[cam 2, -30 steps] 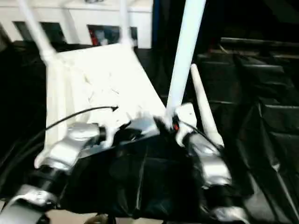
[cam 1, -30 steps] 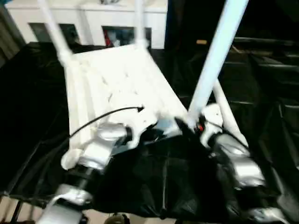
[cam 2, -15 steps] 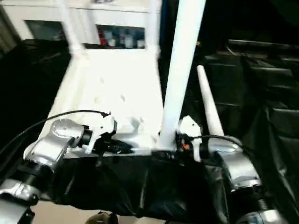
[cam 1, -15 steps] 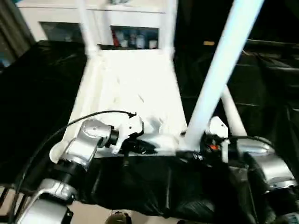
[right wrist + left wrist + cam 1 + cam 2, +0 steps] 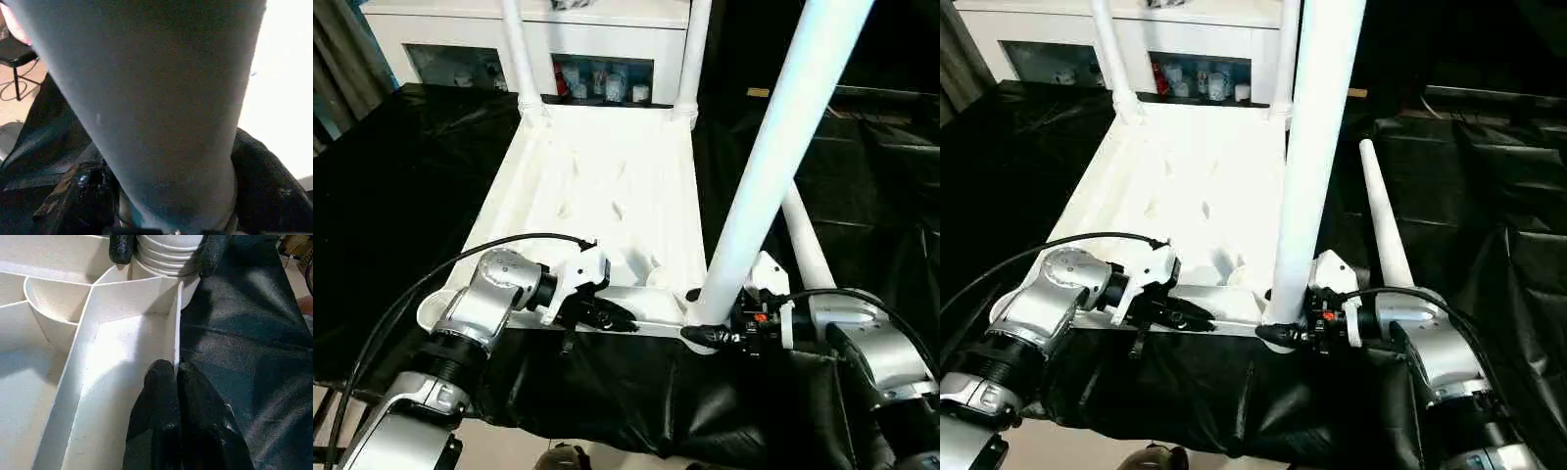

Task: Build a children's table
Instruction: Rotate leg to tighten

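My right gripper [image 5: 697,336] wraps near leg [image 5: 773,157] at socket. Loose leg [image 5: 1382,220] lies just beside, blocking my right flank. Two far legs [image 5: 517,49] fence back edge. Tabletop [image 5: 597,186] middle open; black counter [image 5: 401,186] on left free.

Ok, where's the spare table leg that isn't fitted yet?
The loose leg lies on the black sheet right of the tabletop, just beyond the right gripper.

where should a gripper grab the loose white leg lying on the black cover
Probably mid-shaft on the loose white tubular leg: it lies flat on the black plastic cover, right of the upturned white plastic tabletop. Come from above, fingers straddling the tube; its round, tapering shape suits a grip across it.
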